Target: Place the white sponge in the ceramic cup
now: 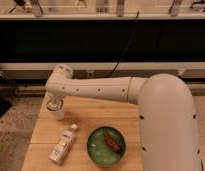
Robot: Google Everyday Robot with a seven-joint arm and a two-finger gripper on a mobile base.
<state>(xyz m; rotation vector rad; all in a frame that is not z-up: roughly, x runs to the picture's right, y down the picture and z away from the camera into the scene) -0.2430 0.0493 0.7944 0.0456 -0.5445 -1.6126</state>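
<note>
The ceramic cup (58, 114) is a small whitish cup standing at the far left of the wooden table (98, 116). My gripper (54, 104) hangs at the end of the white arm, directly over the cup's rim and touching or nearly touching it. It hides the cup's opening. The white sponge does not show as a separate thing. I cannot tell whether it is in the gripper or in the cup.
A white plastic bottle (62, 145) with a label lies on its side at the front left. A green bowl (106, 146) holding a brown bar (112, 141) stands at the front middle. The arm's large white body covers the right side. The table's left edge is close to the cup.
</note>
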